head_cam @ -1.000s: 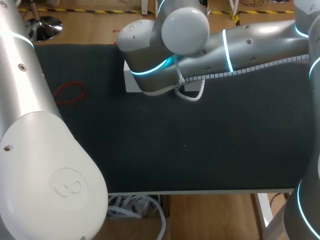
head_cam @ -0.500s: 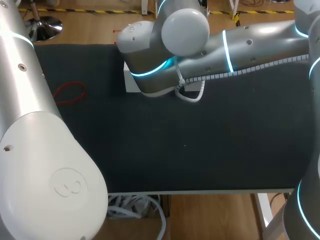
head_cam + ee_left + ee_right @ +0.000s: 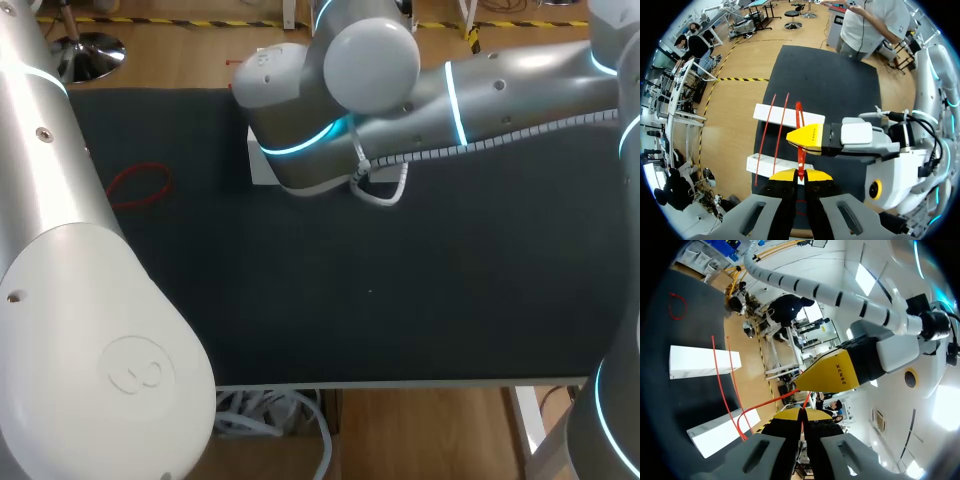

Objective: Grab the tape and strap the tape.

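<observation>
the main risk is the red tape slipping free. both grippers hold it only at their very tips and it looks slack, so a harder pull or a twist could let it snap back off the two white blocks. the two sets of fingers sit so close together that they could knock each other.

the left gripper is closed, pinching the tape. the right gripper is closed on it too, just beside the left.

the tape is near the far edge of the table, left of middle, hidden from above by the right arm. two thin strands run side by side across both white blocks, crosswise to their length, and a separate piece curves to the fingers. i cannot tell whether the strands rest on the blocks. a spare red loop lies near the left edge.
</observation>
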Available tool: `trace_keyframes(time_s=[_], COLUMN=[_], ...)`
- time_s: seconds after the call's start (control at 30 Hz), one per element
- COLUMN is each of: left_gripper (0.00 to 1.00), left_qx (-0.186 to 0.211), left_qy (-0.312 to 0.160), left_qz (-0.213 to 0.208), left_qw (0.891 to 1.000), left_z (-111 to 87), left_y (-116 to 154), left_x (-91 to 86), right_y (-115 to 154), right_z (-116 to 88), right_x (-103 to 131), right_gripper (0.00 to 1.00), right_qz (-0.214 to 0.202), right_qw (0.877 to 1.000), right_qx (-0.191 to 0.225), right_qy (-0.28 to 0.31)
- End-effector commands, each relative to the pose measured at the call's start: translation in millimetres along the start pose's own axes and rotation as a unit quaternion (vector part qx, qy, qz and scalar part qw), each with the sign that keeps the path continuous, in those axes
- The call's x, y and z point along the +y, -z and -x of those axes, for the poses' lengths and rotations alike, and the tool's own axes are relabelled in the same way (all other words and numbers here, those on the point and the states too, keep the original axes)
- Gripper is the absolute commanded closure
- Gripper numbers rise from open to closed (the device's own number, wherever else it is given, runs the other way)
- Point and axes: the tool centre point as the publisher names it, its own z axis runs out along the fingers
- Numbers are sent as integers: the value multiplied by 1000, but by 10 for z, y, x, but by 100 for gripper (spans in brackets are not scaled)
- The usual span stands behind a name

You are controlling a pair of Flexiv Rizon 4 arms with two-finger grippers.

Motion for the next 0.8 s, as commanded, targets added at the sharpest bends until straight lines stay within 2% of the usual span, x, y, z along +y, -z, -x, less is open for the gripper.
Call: trace_keyframes(time_s=[0.03,0.8], left_gripper=[100,100], left_qx=[2,2], left_qy=[0,0], left_qz=[3,3], left_qw=[1000,1000], left_z=[9,9], left_y=[16,16], left_x=[-13,-13], right_y=[0,37], right_z=[21,-26], right_x=[19,116], right_gripper=[100,100], right_qz=[0,12], right_qw=[1000,1000], right_qx=[4,13], right_qy=[1,-2])
